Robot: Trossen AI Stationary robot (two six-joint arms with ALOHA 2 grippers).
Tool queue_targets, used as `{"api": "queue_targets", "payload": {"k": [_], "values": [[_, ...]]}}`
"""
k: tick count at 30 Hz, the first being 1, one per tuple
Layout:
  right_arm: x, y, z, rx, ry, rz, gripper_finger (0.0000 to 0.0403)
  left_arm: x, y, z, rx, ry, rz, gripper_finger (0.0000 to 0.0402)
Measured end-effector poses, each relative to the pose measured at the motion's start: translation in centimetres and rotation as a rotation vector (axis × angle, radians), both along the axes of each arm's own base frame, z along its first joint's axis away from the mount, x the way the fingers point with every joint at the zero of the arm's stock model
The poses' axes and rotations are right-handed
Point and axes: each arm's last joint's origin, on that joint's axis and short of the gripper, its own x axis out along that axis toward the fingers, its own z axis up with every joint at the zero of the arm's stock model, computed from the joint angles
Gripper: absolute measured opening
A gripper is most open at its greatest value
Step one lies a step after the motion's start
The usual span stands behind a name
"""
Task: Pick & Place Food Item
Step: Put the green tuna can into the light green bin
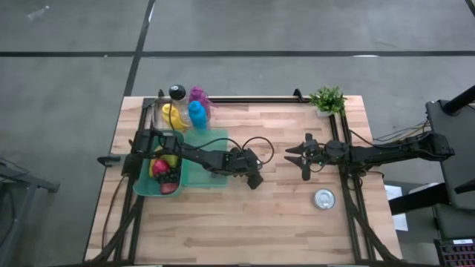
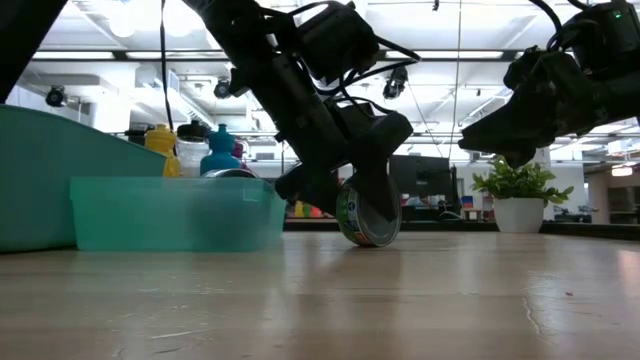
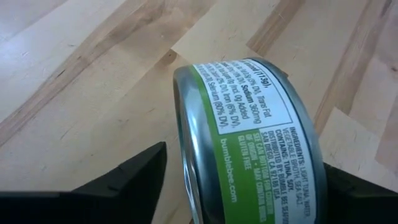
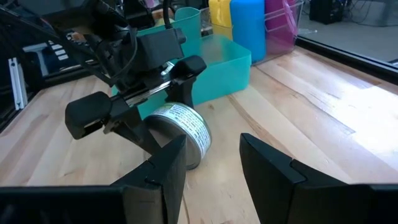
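Note:
A tuna can with a green label stands on its rim, tilted, between my left gripper's fingers right of the shallow teal tray. It also shows in the low view and the right wrist view. My left gripper is closing on it. My right gripper hovers open a short way to the can's right, pointing at it, and touches nothing. In the high view the left gripper mostly hides the can. My left gripper straddles the can across its two flat ends, one finger beside the lid rim, the other behind the far end. It comes slanting down from the table's left. The can is tilted with its lower rim at the tabletop.
A second can lies flat near the right arm. A deep teal bin with fruit stands left of the tray. Coloured bottles stand at the far left, a potted plant at the far right edge. Bare wood lies toward the near edge.

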Motion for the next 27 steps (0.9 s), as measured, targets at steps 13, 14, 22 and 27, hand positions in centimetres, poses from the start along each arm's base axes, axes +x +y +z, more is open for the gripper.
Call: {"api": "queue_targets", "payload": {"k": [13,14,22,27], "values": [[0.00,0.00,0.00,0.000,0.000,0.000,0.0147,0.01,-0.02,0.02,0.001,-0.001,0.000,0.0124],[0.00,0.00,0.00,0.000,0.000,0.000,0.0147,0.01,-0.01,0.02,0.001,-0.001,0.000,0.0124],[0.00,0.00,0.00,0.000,0.000,0.000,0.0147,0.01,-0.02,0.02,0.000,-0.002,0.000,0.0123],[0.00,0.00,0.00,0.000,0.000,0.000,0.0147,0.02,-0.02,0.03,0.000,-0.003,0.000,0.0123]]}}
